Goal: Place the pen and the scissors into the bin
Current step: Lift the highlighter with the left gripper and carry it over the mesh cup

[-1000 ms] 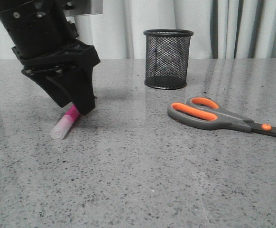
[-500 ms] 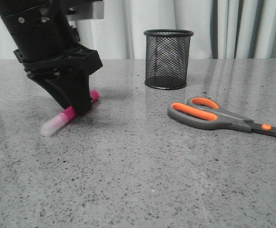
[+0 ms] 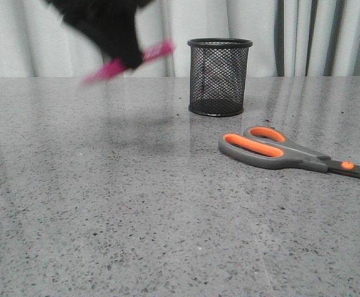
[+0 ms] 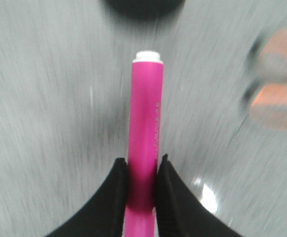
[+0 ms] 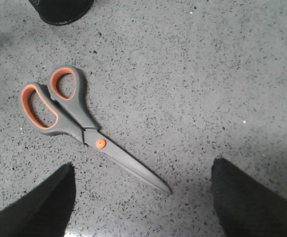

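Speckled grey table (image 3: pixel 137 216), left gripper (image 4: pixel 142 173) clamping pen (image 4: pixel 145 133) aloft beside bin (image 3: pixel 219 77), right gripper (image 5: pixel 143 197) spread wide, unladen, above flat scissors (image 5: pixel 74 123).

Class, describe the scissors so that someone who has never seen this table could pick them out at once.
Start at the grey speckled table and find the black mesh bin standing near its back edge. In front of it, to the right, the scissors lie flat and closed. Their grey handles with orange-lined loops and orange pivot dot set them apart.
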Motion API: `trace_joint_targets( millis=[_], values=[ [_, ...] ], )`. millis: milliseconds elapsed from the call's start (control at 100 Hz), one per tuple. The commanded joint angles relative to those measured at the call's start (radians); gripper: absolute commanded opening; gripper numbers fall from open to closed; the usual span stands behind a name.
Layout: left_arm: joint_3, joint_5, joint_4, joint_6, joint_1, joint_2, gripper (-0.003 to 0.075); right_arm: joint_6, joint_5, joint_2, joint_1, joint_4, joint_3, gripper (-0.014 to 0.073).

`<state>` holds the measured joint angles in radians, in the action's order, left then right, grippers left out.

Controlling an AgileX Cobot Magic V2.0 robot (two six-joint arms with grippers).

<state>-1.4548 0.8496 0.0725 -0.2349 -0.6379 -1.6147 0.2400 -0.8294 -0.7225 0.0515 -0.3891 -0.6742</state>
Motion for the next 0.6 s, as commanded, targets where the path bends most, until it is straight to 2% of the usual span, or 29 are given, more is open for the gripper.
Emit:
trace_joint_targets(
  millis=[0,300,410,590],
  values=[
    [-0.064,-0.158,0.01,0.002,-0.035,0.056,-0.002,0.011,0.05,-0.005,0.002,-0.02,-0.034,0.0516],
    [-0.068,-0.674,0.123,0.002,-0.063,0.001,-0.0019,0.011,0.044,-0.005,0.002,-0.02,-0.034,0.0516],
    [-0.068,-0.816,0.135,0.002,-0.074,-0.036,-0.0019,0.011,0.044,-0.005,0.002,-0.02,-0.034,0.0516],
    [-0.068,-0.948,0.137,0.002,-0.096,-0.101,-0.0019,0.011,0.044,-0.005,0.002,-0.02,-0.034,0.0516]
  ],
)
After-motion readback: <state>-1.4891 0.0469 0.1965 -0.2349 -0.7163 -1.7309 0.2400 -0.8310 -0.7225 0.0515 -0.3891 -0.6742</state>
